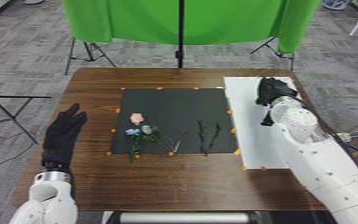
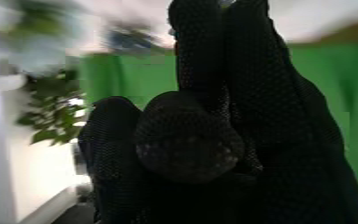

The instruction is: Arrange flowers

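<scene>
At the table's left side my left hand (image 1: 63, 131) is open, its fingers pointing away. My right hand (image 1: 273, 91) is over the white sheet (image 1: 255, 145) at the right. On the black mat (image 1: 162, 105) lie a pink flower (image 1: 136, 118), a light blue flower (image 1: 133, 132) and a whitish flower (image 1: 146, 129) with green stems, and two dark stems (image 1: 203, 137) to their right. In the right wrist view, blurred pale petals (image 2: 33, 57) and green leaves (image 2: 49, 107) stand beside my right hand (image 2: 278, 125); whether it holds anything is unclear.
Small orange markers (image 1: 159, 88) line the mat's edges on the brown wooden table (image 1: 167, 182). Behind the table hangs a green cloth (image 1: 140, 22) with a dark stand (image 1: 180, 50). The right forearm crosses the table's right edge.
</scene>
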You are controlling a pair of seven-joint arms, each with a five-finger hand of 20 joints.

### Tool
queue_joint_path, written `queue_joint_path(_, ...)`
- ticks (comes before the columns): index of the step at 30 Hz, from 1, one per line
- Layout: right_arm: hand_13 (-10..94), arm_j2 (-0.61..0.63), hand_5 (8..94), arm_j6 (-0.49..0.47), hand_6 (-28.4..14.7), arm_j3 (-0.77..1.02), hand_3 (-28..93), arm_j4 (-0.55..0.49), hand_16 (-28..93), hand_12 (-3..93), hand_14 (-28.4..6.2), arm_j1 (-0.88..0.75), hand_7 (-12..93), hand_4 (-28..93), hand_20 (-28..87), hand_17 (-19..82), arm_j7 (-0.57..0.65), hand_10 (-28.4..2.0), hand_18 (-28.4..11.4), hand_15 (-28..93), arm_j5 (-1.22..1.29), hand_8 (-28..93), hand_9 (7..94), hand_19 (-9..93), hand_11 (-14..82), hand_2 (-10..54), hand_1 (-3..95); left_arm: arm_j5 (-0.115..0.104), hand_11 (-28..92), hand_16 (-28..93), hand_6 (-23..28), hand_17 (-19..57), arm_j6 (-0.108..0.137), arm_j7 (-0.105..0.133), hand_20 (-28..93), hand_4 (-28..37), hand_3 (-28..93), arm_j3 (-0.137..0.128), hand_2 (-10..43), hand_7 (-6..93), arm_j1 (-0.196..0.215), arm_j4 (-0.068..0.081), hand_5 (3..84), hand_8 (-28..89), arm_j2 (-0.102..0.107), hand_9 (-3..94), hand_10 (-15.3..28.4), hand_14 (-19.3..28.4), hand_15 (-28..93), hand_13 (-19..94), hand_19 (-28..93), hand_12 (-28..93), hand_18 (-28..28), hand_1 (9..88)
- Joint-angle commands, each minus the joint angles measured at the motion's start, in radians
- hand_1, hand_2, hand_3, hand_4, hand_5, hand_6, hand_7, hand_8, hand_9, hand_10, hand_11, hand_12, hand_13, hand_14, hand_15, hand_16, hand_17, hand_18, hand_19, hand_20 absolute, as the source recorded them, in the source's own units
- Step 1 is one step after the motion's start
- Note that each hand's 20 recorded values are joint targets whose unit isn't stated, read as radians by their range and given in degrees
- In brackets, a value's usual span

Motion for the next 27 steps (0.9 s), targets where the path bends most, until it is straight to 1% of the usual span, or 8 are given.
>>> queue_joint_path(1,94,0.002,80.5,0.008,-1.3,-0.132,39,-0.202,27,33.3,0.0,0.129,19,-11,51,69,-0.031,-8.2,-8.5,61,0.149,12,93.7,93,11.5,-9.5,72.7,0.002,14,2,4.1,3.8,-0.003,-0.006,15,-22.9,66,0.005,-2.5,9.2,0.008,-0.001,43.1,-5,-0.006,42.8,13.6,15.3,8,31,1,12,10.2,22.3)
queue_joint_path(5,94,-0.038,80.6,-0.039,-1.2,-0.203,39,-0.232,27,33.3,0.1,0.135,19,-10,51,69,-0.034,-8.2,-8.4,61,0.254,12,93.7,93,11.9,-9.5,72.6,0.002,14,2,4.2,3.8,-0.004,-0.008,15,-22.9,65,0.006,-2.5,9.1,0.007,0.0,43.1,-5,-0.007,42.8,13.6,15.2,8,31,1,12,10.2,22.4)
queue_joint_path(9,94,-0.069,80.5,-0.084,-1.2,-0.258,39,-0.243,27,33.2,0.1,0.122,19,-10,52,69,-0.051,-8.2,-8.3,61,0.285,12,93.7,93,12.0,-9.5,72.3,0.0,14,2,4.1,3.8,-0.001,-0.006,15,-22.8,66,0.0,-2.5,9.1,0.012,-0.002,43.1,-5,-0.009,42.8,13.6,15.2,8,31,1,12,10.2,22.3)
queue_joint_path(15,94,-0.09,80.5,-0.155,-1.1,-0.302,39,-0.261,27,33.4,0.2,0.101,19,-10,52,69,-0.044,-8.2,-8.3,61,0.325,12,93.7,93,12.0,-9.5,71.8,0.002,14,2,4.1,3.8,-0.005,-0.008,15,-22.8,66,0.005,-2.6,9.2,0.003,0.004,43.2,-5,-0.009,42.8,13.5,15.2,8,31,1,12,10.2,22.2)
queue_joint_path(22,94,-0.117,80.1,-0.193,-0.5,-0.328,41,-0.264,27,33.8,0.2,0.084,19,-10,52,69,-0.047,-8.1,-8.3,61,0.333,13,93.7,93,12.2,-9.5,70.3,0.0,14,2,4.1,3.7,-0.008,-0.008,15,-22.9,66,0.007,-2.6,9.3,0.003,0.006,43.2,-5,-0.009,42.8,13.5,15.2,8,31,1,12,10.2,22.3)
queue_joint_path(27,94,-0.141,79.8,-0.19,-0.5,-0.346,41,-0.268,28,33.7,0.1,0.072,20,-11,52,69,-0.062,-8.0,-8.3,61,0.322,12,93.7,93,12.6,-9.5,69.8,0.001,14,2,4.2,3.7,-0.007,-0.01,15,-23.0,65,0.01,-2.5,9.3,0.001,0.006,43.2,-5,-0.012,42.8,13.6,15.2,8,31,1,12,10.2,22.3)
